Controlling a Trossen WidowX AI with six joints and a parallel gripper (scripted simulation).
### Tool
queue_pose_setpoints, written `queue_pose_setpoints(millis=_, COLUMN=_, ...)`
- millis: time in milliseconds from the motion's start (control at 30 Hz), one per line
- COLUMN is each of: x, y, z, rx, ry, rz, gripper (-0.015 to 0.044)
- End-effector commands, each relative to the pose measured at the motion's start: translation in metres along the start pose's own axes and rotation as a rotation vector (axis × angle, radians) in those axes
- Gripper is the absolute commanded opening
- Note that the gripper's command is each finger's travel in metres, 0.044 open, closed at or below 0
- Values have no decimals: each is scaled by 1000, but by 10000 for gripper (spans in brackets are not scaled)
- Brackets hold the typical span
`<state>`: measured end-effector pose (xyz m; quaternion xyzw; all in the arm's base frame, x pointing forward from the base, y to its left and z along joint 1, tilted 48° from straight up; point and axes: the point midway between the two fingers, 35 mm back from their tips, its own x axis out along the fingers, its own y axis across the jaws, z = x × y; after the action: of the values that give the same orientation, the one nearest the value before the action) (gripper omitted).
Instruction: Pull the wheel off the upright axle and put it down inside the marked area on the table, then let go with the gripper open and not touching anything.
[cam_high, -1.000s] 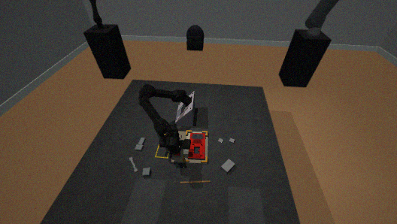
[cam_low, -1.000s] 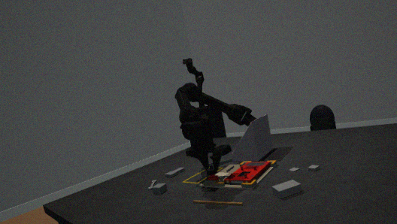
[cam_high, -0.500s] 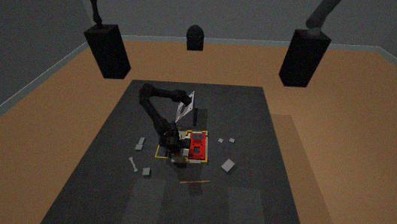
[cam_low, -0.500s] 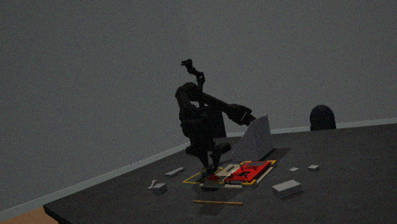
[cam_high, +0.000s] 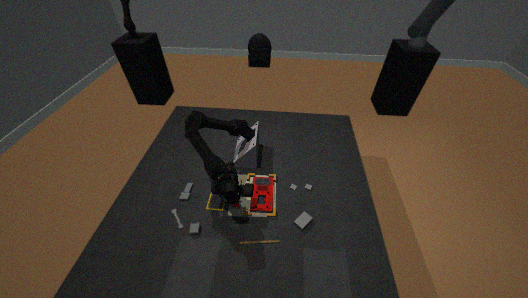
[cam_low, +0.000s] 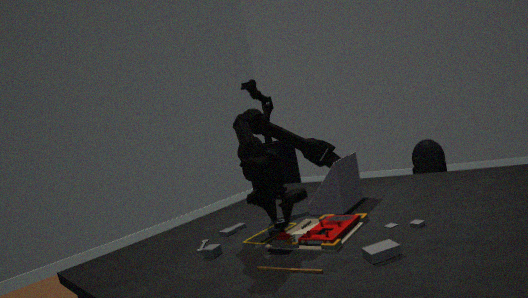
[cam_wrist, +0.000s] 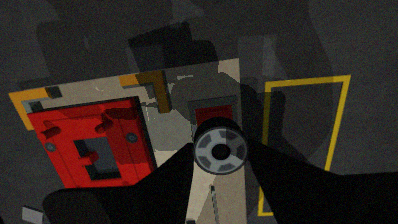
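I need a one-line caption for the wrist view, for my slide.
Gripper shut on the grey wheel, with the red tray on one side and the yellow-outlined area on the other.

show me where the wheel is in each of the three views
Top: the wheel itself is too small and hidden to pick out; it sits under the dark claw, left of the red block.
Exterior: also hidden, beneath the claw at the left end of the red block.
Wrist: grey wheel at centre, gripped between the claw's two black fingers.
Shared landmark: the yellow outline.
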<state>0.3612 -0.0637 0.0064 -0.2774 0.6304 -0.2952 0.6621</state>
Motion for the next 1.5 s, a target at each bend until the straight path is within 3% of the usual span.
queue_pose_setpoints(millis=0, x=-7, y=0, z=1, rx=-2, ry=-12, rz=1, gripper=0)
queue_pose_setpoints(millis=1467, x=-21, y=1, z=0, rx=-5, ry=-16, rz=0, gripper=0)
